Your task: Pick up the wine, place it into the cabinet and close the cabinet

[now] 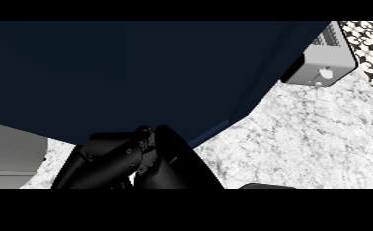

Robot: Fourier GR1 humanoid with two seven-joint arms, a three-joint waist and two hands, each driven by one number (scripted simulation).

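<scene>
left hand (pixel 120 160) at cabinet (pixel 146 72) edge (cabinet blocks most) | grey appliance (pixel 325 59) top-right

**Surfaces: painted panel, stone top, metal casing**

Cabinet panel (pixel 146 72), centre out to 10 o'clock: smooth dark navy, matt, painted look, no grain. Counter (pixel 306 136), 4 o'clock: white-grey mottled stone, marble-like, smooth. Appliance (pixel 324 62), 2 o'clock: light grey metal-looking casing, satin, black trim. Hand (pixel 109 166), 7 o'clock: black, plastic-looking, matt with faint sheen. Wall strip (pixel 362 40), 2 o'clock: dark-and-white speckle, material unclear.
</scene>
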